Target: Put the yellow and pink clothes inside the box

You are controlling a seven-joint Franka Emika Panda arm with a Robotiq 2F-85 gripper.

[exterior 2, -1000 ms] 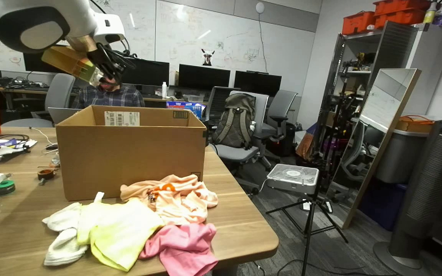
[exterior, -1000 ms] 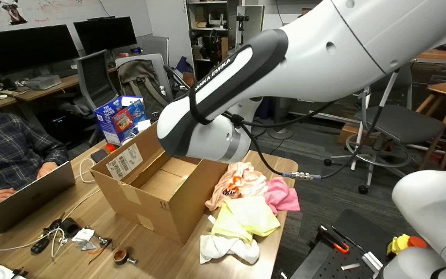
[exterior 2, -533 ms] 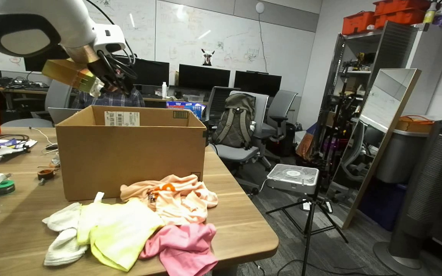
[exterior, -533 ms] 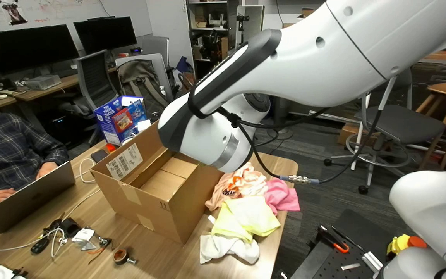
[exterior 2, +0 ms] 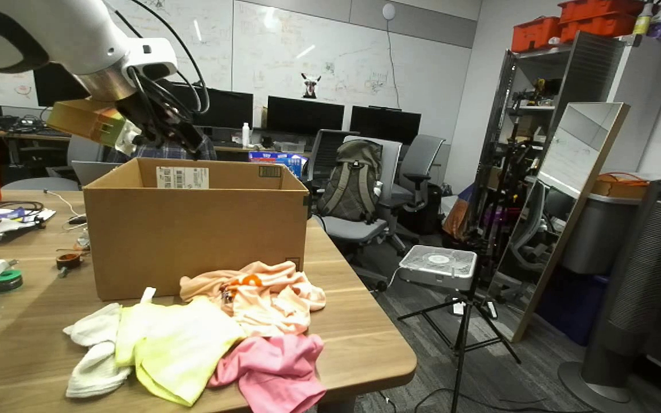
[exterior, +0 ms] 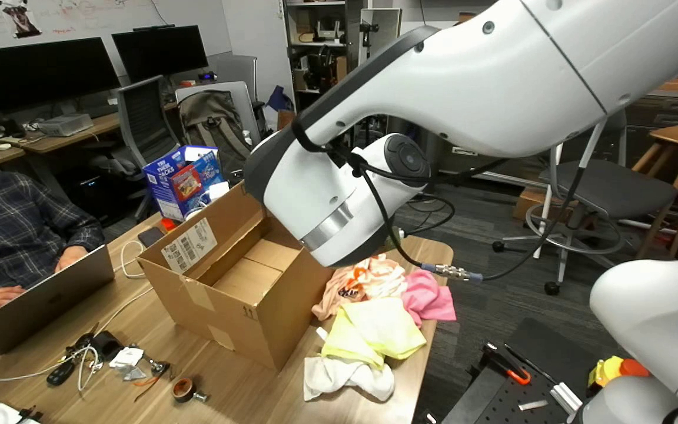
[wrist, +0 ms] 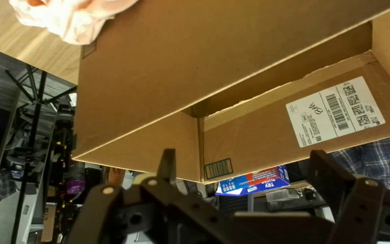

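Note:
The yellow cloth (exterior 2: 181, 350) lies crumpled on the table in front of the box, partly over a whitish cloth (exterior 2: 98, 358). Beside it the pink cloth (exterior 2: 276, 367) hangs slightly over the table edge. Both show in both exterior views. The open-topped cardboard box (exterior 2: 193, 241) stands behind them; a brown panel (exterior: 253, 271) shows inside, and its far bottom is hidden. In the wrist view my gripper (wrist: 243, 151) is open, its fingers wide apart with nothing between them. It hovers above the box opening, near the rim, away from the clothes.
A peach cloth (exterior 2: 267, 304) touches the box's front. A person with a laptop (exterior: 45, 300) sits close by. A blue carton (exterior: 183, 182) stands behind the box. Keys (exterior: 74, 353) and a small round part (exterior: 185, 390) lie on the table.
The arm has shifted and the wrist has tilted; in an exterior view the gripper has come down and to the right, closer to the box rim. Box and clothes on the table stay put.

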